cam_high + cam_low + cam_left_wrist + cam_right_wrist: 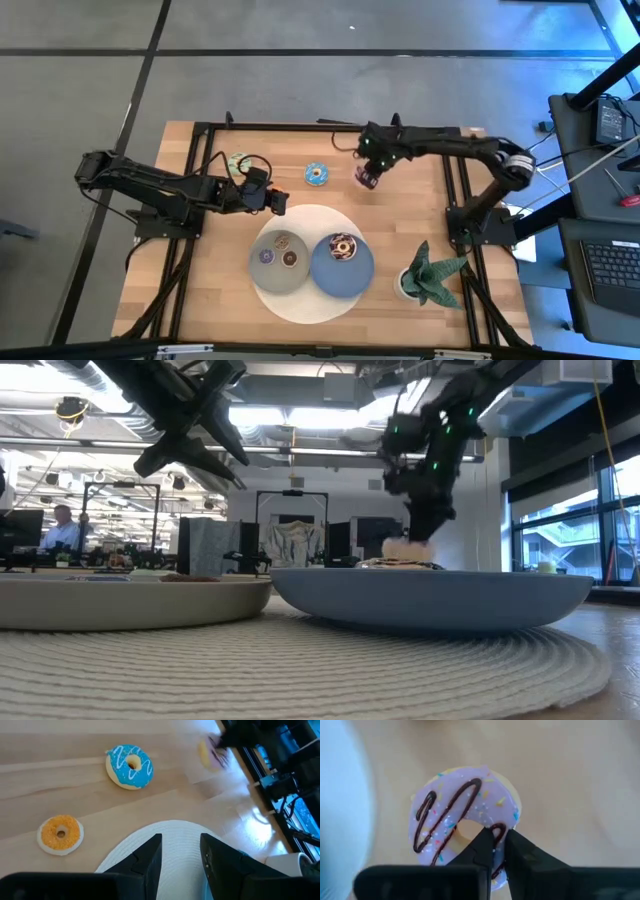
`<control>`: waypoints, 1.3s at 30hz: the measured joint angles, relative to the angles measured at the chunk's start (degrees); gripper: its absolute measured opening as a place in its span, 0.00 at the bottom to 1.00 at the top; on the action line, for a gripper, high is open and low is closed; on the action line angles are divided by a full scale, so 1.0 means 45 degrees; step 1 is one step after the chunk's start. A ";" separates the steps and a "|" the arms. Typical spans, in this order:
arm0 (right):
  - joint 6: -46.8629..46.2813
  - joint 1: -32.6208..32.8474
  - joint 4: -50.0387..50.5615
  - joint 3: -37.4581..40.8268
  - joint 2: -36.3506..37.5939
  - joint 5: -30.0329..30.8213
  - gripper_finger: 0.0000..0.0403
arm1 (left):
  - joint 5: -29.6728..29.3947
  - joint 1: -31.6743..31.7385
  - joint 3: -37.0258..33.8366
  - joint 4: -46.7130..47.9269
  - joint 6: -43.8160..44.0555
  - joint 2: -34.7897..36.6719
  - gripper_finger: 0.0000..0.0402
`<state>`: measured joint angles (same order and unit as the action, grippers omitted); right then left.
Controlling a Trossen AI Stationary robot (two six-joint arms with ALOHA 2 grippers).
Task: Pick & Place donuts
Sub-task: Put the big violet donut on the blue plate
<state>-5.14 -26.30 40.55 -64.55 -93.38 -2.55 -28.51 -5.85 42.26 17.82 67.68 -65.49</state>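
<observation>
My right gripper [367, 176] is shut on the pink donut with chocolate drizzle [465, 815], over the table right of the blue iced donut [317, 173]. My left gripper [180, 852] is open and holds nothing, above the far left rim of the white mat [170, 832]. The blue donut [130, 766] and a yellow-orange donut [61, 834] lie flat on the wood beyond it. The chocolate donut [343, 245] lies in the blue plate [325, 280]. Three tiny donuts, among them a purple one [267, 256] and a brown one [290, 258], lie in the grey plate [262, 278]. My right gripper pinches the pink donut's ring beside its hole [496, 827] between its two fingers, which come from above. One fingertip [484, 839] stands at the hole's edge. The donut [405, 546] sits below the fingers. It is clear of the table.
Both plates sit on the round white mat [300, 305] at the table's near middle. A potted green plant [430, 275] stands near the table's right near corner. Bare wood shows along the far edge [290, 140] and at the near left [200, 290].
</observation>
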 joint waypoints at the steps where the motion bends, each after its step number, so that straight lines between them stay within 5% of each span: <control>1: -0.0168 0.0394 0.0230 0.0000 0.0228 -0.0011 0.09 | -0.0076 0.0003 0.0000 -0.0001 -0.0003 0.0000 0.32; 20: -0.3847 0.7040 -0.1211 0.0000 0.1268 -0.0024 0.09 | -0.0403 -0.0005 0.0000 0.0006 -0.0219 0.0000 0.32; 30: -0.6548 0.8675 -0.4510 -0.0255 0.0941 0.1300 0.08 | -0.0296 -0.0010 0.0000 0.0051 -0.1378 0.0000 0.32; 39: -0.7824 0.8955 -0.1639 -0.3852 -0.1863 0.1745 0.08 | 0.1746 -0.0010 0.0000 0.0098 -0.3632 0.0000 0.32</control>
<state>-40.34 14.00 33.18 -81.89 -101.77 5.31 -20.66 -5.89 42.26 18.26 51.34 -65.49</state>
